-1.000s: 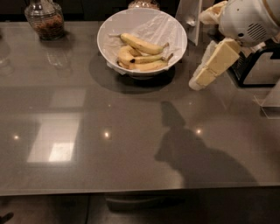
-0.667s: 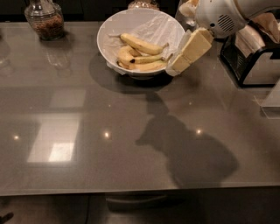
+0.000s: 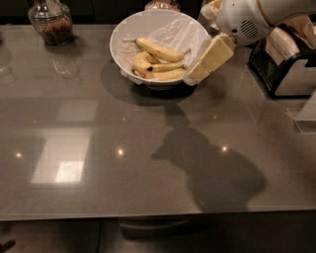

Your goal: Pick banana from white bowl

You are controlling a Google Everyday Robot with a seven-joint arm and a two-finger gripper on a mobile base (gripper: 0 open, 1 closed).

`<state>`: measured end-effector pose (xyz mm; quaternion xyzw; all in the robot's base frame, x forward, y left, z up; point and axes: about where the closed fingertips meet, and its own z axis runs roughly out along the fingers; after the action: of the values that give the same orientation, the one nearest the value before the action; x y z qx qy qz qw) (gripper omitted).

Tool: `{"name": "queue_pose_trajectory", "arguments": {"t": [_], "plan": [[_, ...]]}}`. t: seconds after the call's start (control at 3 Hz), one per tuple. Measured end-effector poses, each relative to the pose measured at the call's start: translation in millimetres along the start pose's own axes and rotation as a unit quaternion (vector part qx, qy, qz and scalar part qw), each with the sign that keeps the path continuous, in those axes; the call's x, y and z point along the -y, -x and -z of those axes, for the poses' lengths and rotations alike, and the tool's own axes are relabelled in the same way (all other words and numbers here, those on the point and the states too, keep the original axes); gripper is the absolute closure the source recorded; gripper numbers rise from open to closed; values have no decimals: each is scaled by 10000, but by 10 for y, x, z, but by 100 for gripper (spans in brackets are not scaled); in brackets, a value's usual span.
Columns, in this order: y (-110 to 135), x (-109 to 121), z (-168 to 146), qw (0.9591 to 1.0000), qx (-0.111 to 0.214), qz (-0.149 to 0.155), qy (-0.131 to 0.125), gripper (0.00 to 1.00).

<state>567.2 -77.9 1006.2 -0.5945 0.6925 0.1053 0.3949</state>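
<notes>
The white bowl (image 3: 121, 37) stands at the back middle of the grey table, lined with crinkled white paper. Several bananas lie in it. The banana (image 3: 160, 50) is the longest, nearly straight yellow one, lying across the top of the pile with its thin stem end pointing right. A short curved banana (image 3: 140, 63) and paler ones lie below it. My gripper (image 3: 193, 75) hangs from the white arm at the upper right. Its cream fingers slant down-left, with the tips at the bowl's right rim, just right of the bananas and holding nothing.
A glass jar (image 3: 49, 21) with dark contents stands at the back left. A second jar (image 3: 160, 5) stands behind the bowl. A black and silver appliance (image 3: 289, 66) stands at the right edge. The table's front edge (image 3: 148, 215) runs along the bottom.
My gripper has moved left, from right of the bowl up to its right rim. The bowl and bananas have not moved.
</notes>
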Motion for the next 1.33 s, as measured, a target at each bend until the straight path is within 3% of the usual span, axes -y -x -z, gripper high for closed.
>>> {"name": "queue_pose_trajectory", "arguments": {"t": [0.67,1.0,1.33], "plan": [[112,584,-504,9988,23,-8,-499,0],[135,896,-818,9986,117,-75,-515,19],[110,1109,-1112,9988,208,-198,-406,32]]}}
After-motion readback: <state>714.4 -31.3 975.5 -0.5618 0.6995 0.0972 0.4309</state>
